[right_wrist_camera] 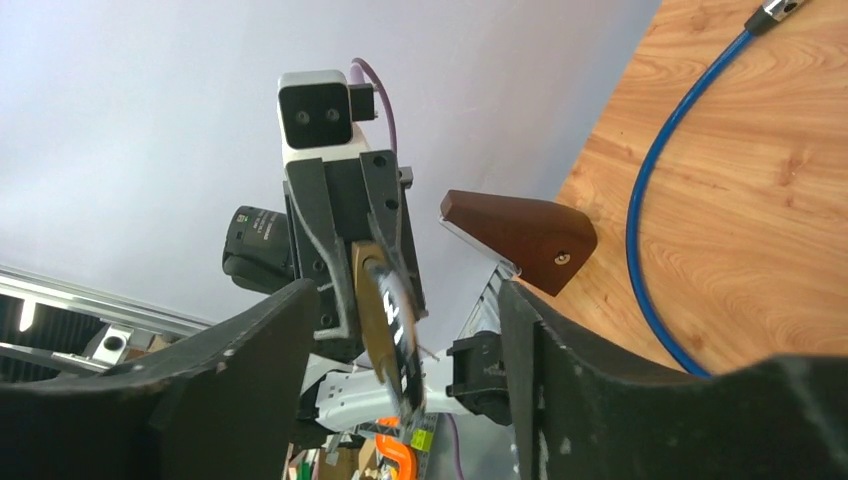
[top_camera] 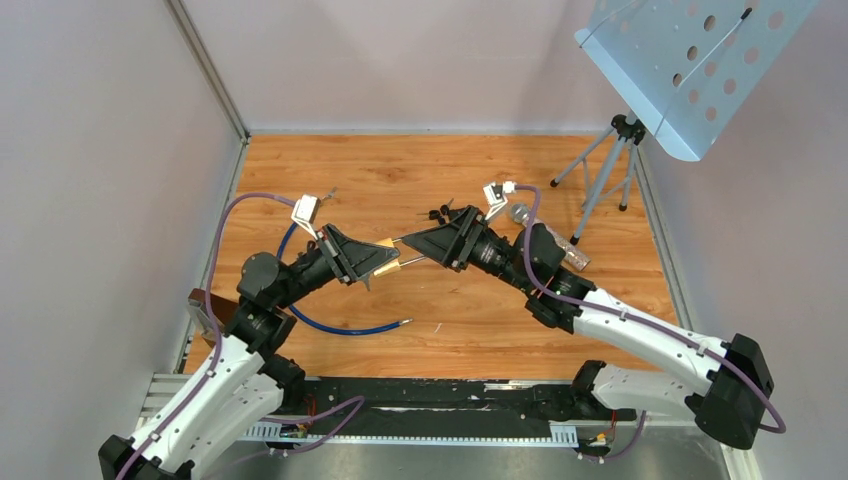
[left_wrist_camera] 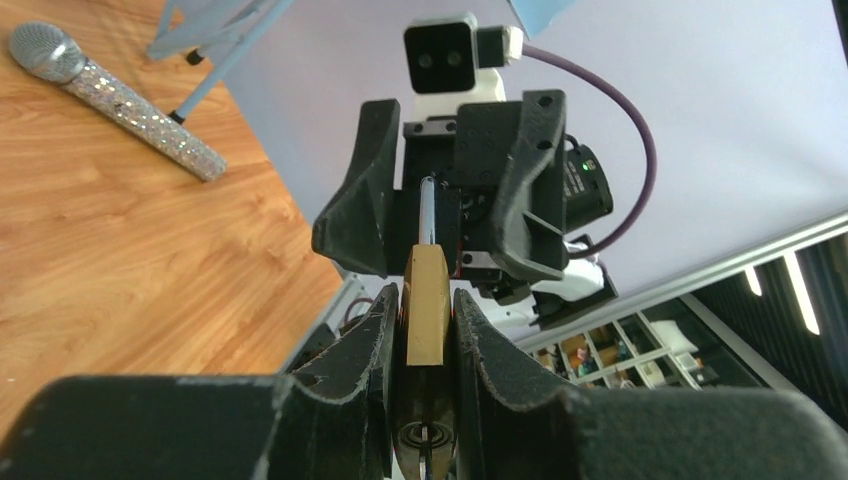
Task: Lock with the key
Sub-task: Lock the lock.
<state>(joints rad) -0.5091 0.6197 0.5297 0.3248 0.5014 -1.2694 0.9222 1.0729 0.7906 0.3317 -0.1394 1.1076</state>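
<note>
I've one padlock (top_camera: pixel 388 263) clenched in my left gripper (left_wrist_camera: pixel 427 300). My right gripper (right_wrist_camera: pixel 405 300) is spread wide facing it, mid-counter. One blue cable (top_camera: pixel 340 328) lies toward the near-left edge.

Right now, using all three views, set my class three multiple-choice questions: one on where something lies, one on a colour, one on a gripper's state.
1. Where does the microphone lie?
A) beside the stand's legs, on the right of the table
B) at the near left corner
C) on the stand's shelf

2. What colour is the cable on the wood?
A) red
B) blue
C) yellow

3. What state is the left gripper in?
A) open and empty
B) shut on the padlock
C) shut on the cable

Answers: 1 A, it rests by the tripod feet. 2 B, its loop shows blue. 3 B, both fingers press the brass body.
</note>
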